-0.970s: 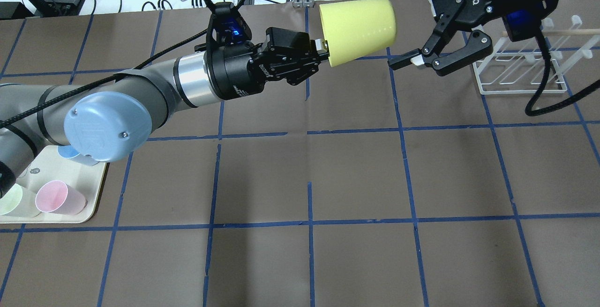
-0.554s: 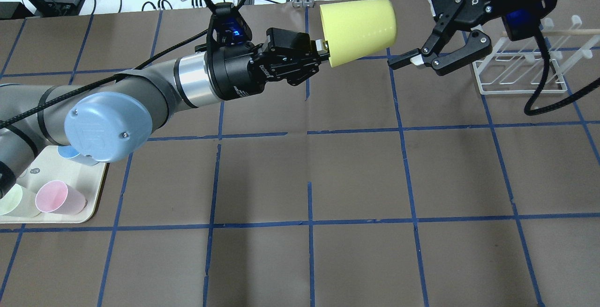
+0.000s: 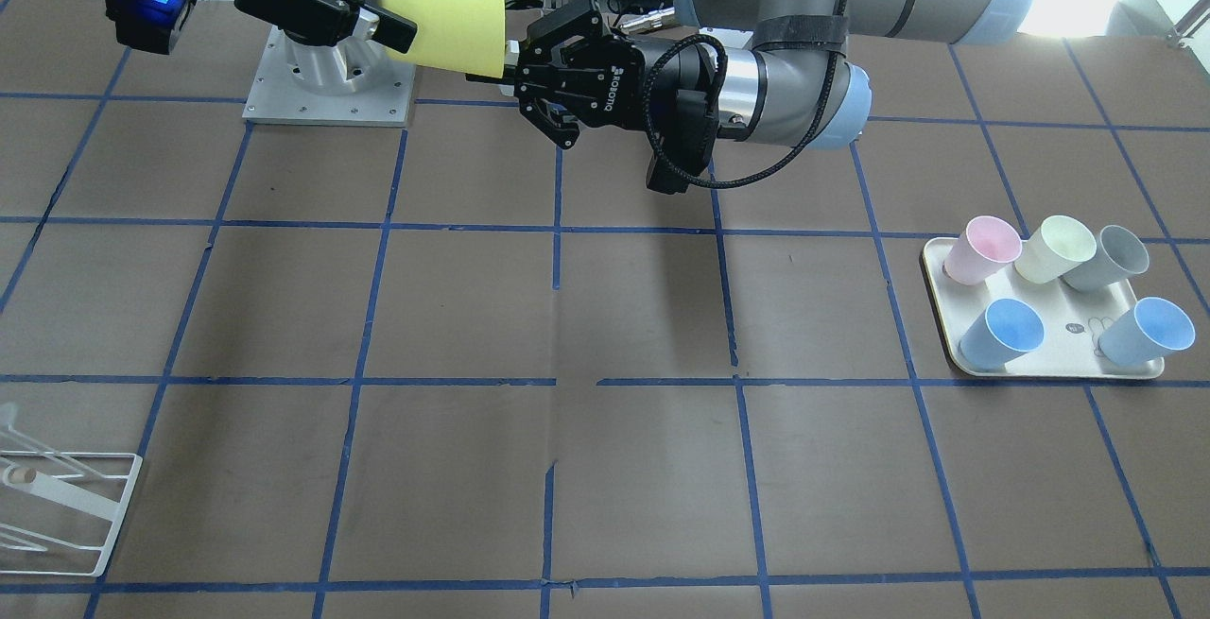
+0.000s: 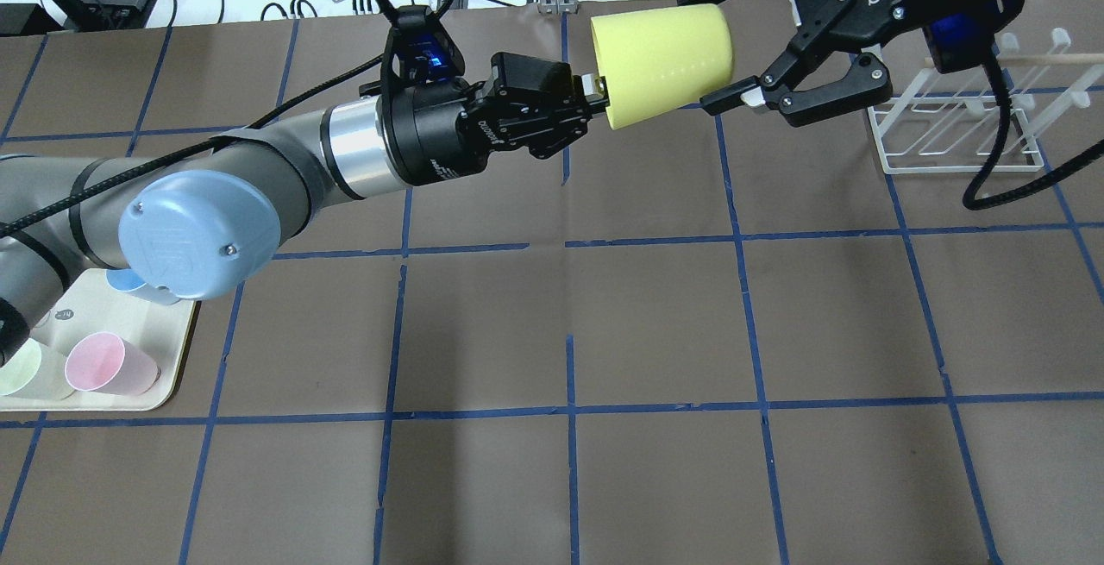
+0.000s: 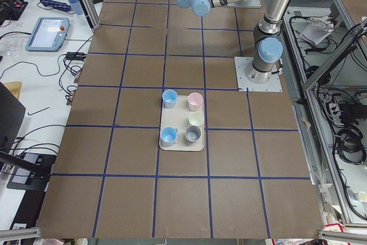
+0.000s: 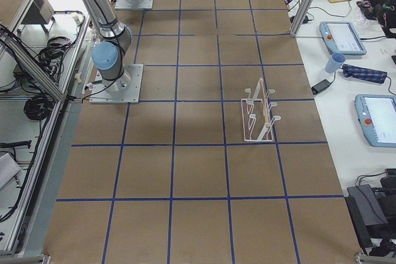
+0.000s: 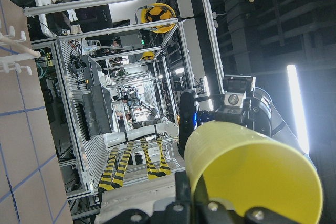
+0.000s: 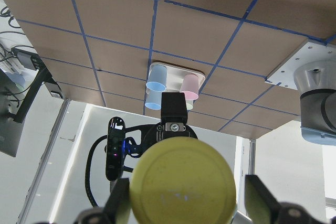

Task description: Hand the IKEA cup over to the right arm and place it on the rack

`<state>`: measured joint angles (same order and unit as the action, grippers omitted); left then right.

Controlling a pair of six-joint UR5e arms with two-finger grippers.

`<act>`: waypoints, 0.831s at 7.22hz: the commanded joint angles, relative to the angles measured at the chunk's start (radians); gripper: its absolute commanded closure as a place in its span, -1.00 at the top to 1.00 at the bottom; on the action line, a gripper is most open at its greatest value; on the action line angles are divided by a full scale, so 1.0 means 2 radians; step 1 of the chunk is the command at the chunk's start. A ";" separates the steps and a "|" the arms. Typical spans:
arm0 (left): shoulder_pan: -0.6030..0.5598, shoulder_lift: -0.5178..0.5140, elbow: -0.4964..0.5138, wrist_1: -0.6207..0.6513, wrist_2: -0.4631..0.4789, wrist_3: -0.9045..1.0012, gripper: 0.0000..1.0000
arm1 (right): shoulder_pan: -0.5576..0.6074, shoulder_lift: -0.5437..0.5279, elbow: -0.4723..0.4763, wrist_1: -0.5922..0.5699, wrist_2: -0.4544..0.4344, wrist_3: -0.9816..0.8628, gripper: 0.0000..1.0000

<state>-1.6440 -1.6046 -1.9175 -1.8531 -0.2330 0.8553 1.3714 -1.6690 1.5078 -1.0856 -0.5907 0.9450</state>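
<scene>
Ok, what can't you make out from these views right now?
Rack: cut by the front view's left edge; overhead, the right gripper overlaps it.
Jaws of the left gripper on the cup rim: cut by the left wrist view's bottom edge.
Tray: overhead, partly under the left arm.
Side views: both grippers too small.

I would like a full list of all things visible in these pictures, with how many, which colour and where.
yellow cup: one, bright yellow, held sideways in the air above the far side of the table
tray: one, cream, on the robot's left side of the table
small cups: five, pink, cream, grey, two blue, upright on the tray
rack: one, white wire, on the robot's right side of the table
table: one, brown with a blue tape grid
left gripper: one, black, shut on the yellow cup's rim
right gripper: one, black, open, fingers either side of the cup's base end
</scene>
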 commanded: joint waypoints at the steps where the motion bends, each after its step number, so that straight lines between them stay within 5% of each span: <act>1: 0.000 0.000 0.000 -0.001 0.001 0.000 -0.78 | 0.000 0.000 0.000 -0.001 0.001 0.002 0.45; 2: 0.000 0.000 0.000 -0.001 0.001 0.000 -0.39 | 0.000 0.001 0.000 -0.007 0.001 0.013 0.40; 6: 0.001 0.001 0.001 -0.001 0.001 0.000 -0.27 | 0.000 0.001 0.001 -0.021 -0.001 0.034 0.33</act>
<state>-1.6442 -1.6045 -1.9182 -1.8546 -0.2316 0.8544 1.3714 -1.6675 1.5094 -1.1260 -0.5934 1.0092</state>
